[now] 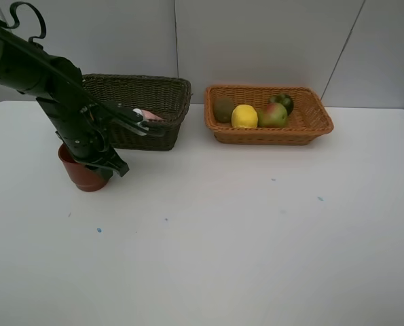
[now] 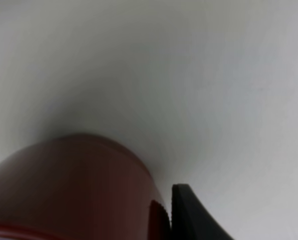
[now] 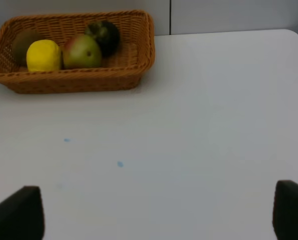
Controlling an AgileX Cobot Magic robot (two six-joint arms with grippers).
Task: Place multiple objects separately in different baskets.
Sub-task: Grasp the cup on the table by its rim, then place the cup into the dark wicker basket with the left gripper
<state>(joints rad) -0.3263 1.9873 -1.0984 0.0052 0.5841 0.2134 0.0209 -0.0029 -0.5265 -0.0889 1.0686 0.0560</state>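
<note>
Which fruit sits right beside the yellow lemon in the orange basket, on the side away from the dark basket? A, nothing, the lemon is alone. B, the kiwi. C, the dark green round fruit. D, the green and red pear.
D: in the high view the green-red pear touches the yellow lemon on that side, inside the orange basket; the kiwi lies on the other side.

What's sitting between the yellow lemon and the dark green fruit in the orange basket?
The green-red pear sits between the lemon and the dark green fruit, in the exterior high view.
</note>
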